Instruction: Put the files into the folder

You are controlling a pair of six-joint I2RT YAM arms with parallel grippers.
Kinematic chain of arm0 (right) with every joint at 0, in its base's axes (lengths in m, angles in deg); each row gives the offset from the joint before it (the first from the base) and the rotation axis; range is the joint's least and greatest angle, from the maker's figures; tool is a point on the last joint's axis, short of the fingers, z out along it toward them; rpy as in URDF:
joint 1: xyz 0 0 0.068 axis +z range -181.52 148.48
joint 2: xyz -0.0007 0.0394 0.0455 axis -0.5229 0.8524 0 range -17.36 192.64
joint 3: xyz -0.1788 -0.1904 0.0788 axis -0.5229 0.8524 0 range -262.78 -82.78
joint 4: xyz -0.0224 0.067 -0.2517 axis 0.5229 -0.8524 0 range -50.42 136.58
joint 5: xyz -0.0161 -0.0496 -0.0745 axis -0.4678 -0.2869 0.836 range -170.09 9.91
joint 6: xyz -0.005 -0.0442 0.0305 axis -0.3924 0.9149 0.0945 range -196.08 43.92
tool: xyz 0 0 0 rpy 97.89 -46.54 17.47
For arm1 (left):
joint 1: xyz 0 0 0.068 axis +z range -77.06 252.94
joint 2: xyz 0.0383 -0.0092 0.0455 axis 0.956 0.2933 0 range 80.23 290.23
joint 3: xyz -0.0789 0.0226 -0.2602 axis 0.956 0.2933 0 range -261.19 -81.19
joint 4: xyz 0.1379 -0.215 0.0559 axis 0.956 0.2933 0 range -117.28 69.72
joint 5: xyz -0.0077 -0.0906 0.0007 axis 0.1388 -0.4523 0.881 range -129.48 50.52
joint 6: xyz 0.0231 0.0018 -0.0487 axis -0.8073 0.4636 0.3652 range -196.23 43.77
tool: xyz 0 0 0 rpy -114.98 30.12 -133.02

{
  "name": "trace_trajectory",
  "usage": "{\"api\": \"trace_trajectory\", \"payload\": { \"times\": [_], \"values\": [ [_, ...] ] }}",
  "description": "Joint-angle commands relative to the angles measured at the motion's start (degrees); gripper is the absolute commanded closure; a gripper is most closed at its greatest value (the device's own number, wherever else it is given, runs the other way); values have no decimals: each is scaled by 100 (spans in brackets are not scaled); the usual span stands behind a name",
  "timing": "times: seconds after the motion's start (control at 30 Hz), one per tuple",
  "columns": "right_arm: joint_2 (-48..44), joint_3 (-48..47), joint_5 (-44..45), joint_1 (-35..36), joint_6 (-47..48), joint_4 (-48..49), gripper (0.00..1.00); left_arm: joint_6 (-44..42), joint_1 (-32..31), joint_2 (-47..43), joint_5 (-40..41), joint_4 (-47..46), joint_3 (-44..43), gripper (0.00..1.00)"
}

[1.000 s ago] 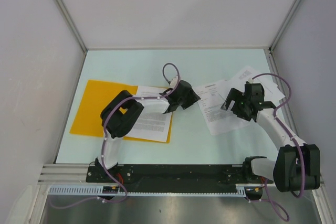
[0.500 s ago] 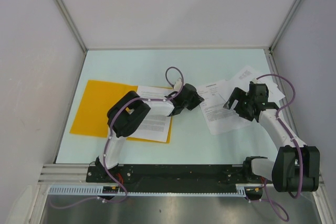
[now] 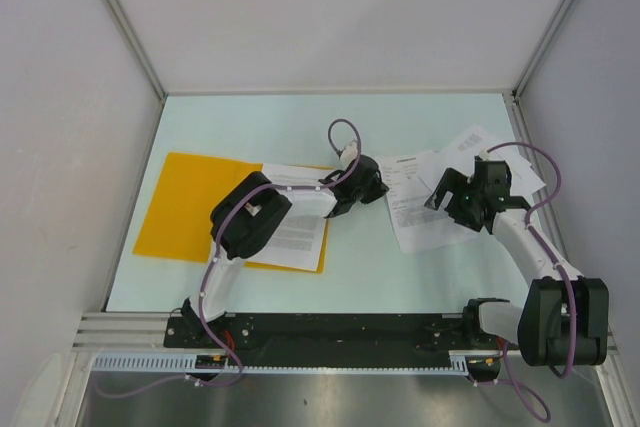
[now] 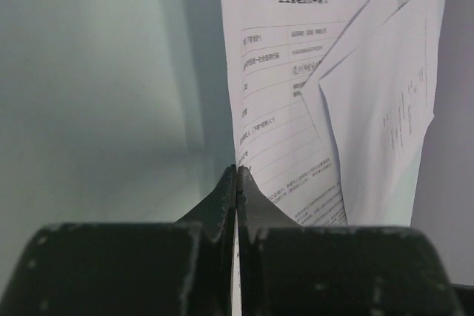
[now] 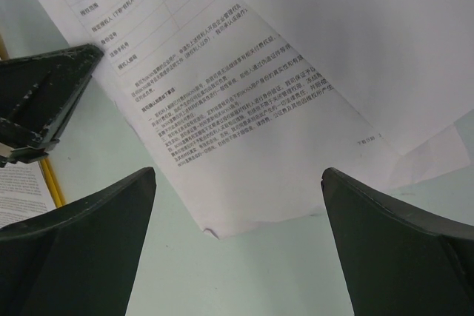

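Here, left claw [image 4: 235, 171] closed, pinching files [image 4: 292, 101]

Left arm [image 3: 250, 222] and right arm [image 3: 527, 239] have white links, black joint housings, a thin purple cable [image 3: 343, 123] each, and black wedge-shaped fingers [image 5: 81, 220]

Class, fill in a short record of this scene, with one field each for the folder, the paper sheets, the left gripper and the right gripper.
folder: orange-yellow, lying flat at the left
printed sheet: lies on the folder's right part
loose sheets: overlapping pile at the right, off the folder
left gripper: shut, tips at the pile's left edge; a pinch cannot be confirmed
right gripper: open, above the pile
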Motion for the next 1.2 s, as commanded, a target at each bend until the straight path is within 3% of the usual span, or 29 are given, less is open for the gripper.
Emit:
{"api": "trace_trajectory", "payload": {
  "times": [0.0, 0.2, 0.53, 0.97, 1.17],
  "values": [
    [-172, 32, 42, -16, 150, 122, 0, -1079, 87, -352, -420, 277, -518, 100],
    [-338, 32, 33, -16, 133, 148, 0, -1738, 324, -896, -1748, 2052, -985, 100],
    [-409, 24, -55, 54, 62, 157, 0, -3400, 860, -2531, -2198, 3668, 104, 100],
    [-269, 24, 209, 599, -131, 254, 0, -5114, 1898, -3341, -2330, 4742, 922, 100],
    [-233, 24, 288, 740, -175, 263, 0, -5308, 2328, -3490, -2189, 4515, 1212, 100]
  ]
}}
